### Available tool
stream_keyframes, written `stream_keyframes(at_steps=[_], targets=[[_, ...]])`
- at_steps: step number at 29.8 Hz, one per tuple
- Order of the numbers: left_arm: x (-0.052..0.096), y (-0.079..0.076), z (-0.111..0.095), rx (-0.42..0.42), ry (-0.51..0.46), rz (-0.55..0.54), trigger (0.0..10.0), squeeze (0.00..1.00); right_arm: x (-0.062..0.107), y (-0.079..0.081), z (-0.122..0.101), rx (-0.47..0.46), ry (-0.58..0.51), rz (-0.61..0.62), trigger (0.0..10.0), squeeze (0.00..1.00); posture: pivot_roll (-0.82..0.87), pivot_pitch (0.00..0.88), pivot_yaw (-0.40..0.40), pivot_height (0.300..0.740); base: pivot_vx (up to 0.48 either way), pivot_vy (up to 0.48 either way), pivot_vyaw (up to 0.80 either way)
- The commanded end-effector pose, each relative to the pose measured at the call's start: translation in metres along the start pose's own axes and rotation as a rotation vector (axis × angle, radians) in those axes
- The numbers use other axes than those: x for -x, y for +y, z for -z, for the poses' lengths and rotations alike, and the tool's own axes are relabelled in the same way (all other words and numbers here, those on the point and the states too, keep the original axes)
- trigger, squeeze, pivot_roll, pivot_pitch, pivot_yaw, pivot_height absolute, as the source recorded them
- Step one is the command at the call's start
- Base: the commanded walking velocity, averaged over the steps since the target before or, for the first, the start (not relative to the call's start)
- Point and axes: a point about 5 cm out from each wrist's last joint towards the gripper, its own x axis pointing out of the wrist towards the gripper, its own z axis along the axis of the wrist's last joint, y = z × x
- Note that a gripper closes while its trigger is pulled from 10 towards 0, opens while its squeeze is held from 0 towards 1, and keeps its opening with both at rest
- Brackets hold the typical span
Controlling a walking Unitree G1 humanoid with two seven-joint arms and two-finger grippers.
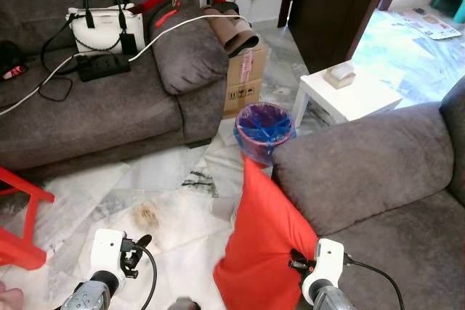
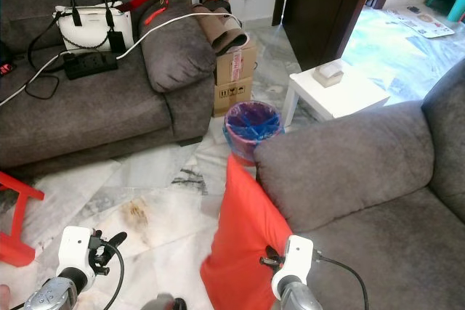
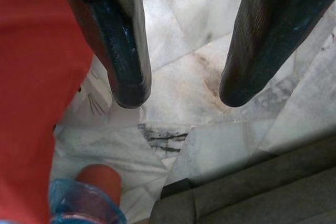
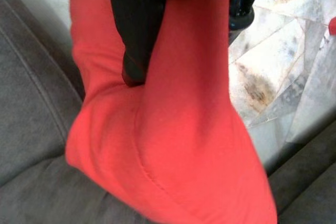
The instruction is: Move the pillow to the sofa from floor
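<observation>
The red pillow (image 1: 265, 245) stands upright off the marble floor (image 1: 167, 179), pressed against the front of the grey sofa's armrest (image 1: 363, 157) on my right. In the right wrist view, my right gripper (image 4: 189, 45) is shut on the pillow (image 4: 173, 145), one finger on each side of the fabric, with grey sofa cushion behind it. My left gripper (image 3: 184, 95) is open over the bare floor with nothing between its fingers, and the pillow's edge (image 3: 31, 77) lies close beside it.
A blue-lined bin (image 1: 264, 128) stands just beyond the pillow, next to a cardboard box (image 1: 243, 81) and a white side table (image 1: 349, 92). A second grey sofa (image 1: 109, 107) at the back left holds a white handbag (image 1: 102, 27) and cables. A red stool (image 1: 18, 215) sits at the left.
</observation>
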Motion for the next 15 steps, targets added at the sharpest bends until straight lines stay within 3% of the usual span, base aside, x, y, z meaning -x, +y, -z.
stream_keyframes(at_steps=[1,9,15], targets=[[0.0052,0.0019,0.0087,-0.001,0.031,-0.004,10.0,0.0,-0.0003,-0.0025,-0.0067,0.002,-0.037,0.006,10.0,0.0,0.2,0.143,-0.015,0.74,0.0,0.0,0.0],[0.0056,0.0024,0.0088,0.002,0.027,-0.005,10.0,0.0,-0.0011,-0.0004,-0.0086,0.015,-0.039,-0.015,10.0,0.0,0.2,0.141,-0.012,0.74,0.0,0.0,0.0],[0.0059,0.003,0.0084,0.002,0.025,0.003,10.0,0.0,-0.0024,0.0047,-0.0157,0.089,-0.058,-0.094,10.0,0.0,0.2,0.135,-0.007,0.74,0.0,0.0,0.0]])
